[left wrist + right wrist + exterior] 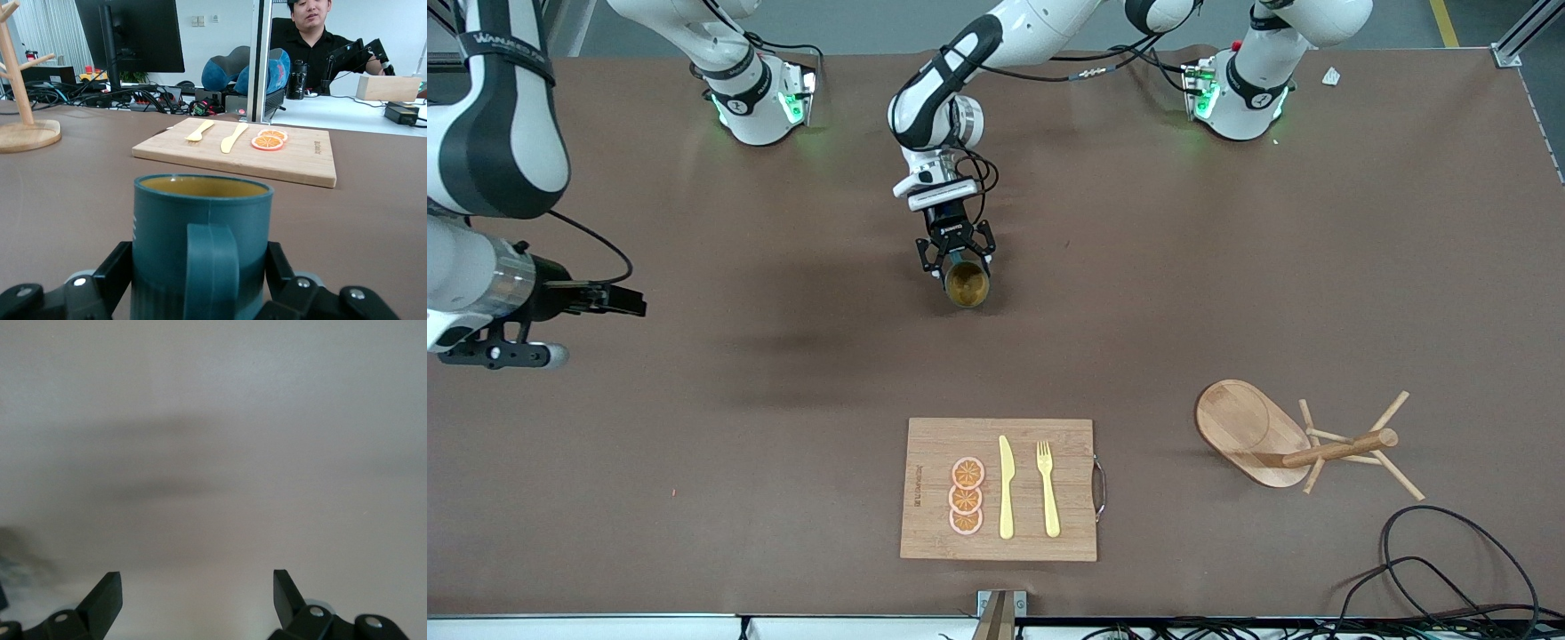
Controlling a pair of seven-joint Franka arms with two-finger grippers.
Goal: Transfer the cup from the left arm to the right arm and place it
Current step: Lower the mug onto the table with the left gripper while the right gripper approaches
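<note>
The cup (pixel 967 283) is a dark teal mug with a tan inside, upright over the middle of the table. My left gripper (pixel 956 267) is shut on it, one finger on each side of its body. In the left wrist view the cup (pixel 200 233) fills the space between the fingers (pixel 117 267), with its handle turned toward the camera. My right gripper (pixel 627 300) hangs open at the right arm's end of the table, well apart from the cup. In the right wrist view the right gripper (pixel 197 577) has only bare table between its fingertips.
A wooden cutting board (pixel 925 533) lies nearer to the front camera than the cup, carrying orange slices (pixel 967 496), a yellow knife (pixel 1006 489) and a yellow fork (pixel 1048 489). A wooden mug tree (pixel 1263 436) stands toward the left arm's end. Black cables (pixel 1449 569) lie by that front corner.
</note>
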